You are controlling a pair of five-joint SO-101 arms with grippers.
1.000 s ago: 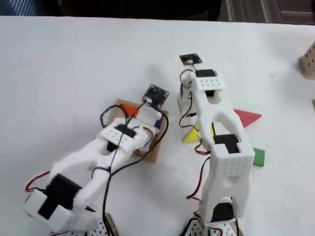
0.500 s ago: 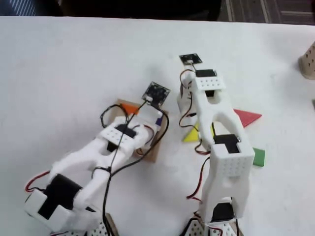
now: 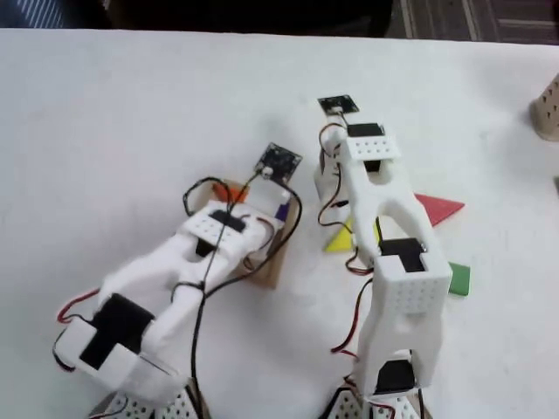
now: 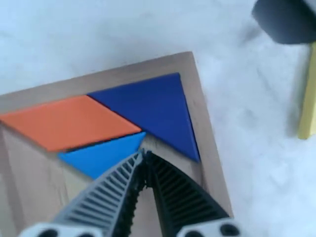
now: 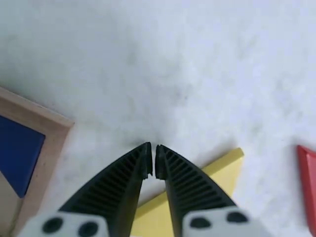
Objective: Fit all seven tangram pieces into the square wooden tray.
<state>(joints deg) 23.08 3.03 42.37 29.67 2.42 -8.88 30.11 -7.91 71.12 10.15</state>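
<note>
The white desk [image 3: 113, 113] fills the high view. Just left of centre lies the square wooden tray [image 3: 271, 269]. Right of centre, flat on the desk, are a yellow piece [image 3: 337, 241], a red triangle [image 3: 439, 208] and, lower down, a green piece [image 3: 459, 278]. A perforated wooden block [image 3: 548, 109] sits at the right edge

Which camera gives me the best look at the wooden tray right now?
The left wrist view: the tray lies close below, holding an orange piece, a dark blue piece and a light blue piece. In the high view the left arm covers most of it; the right wrist view catches one corner.
</note>
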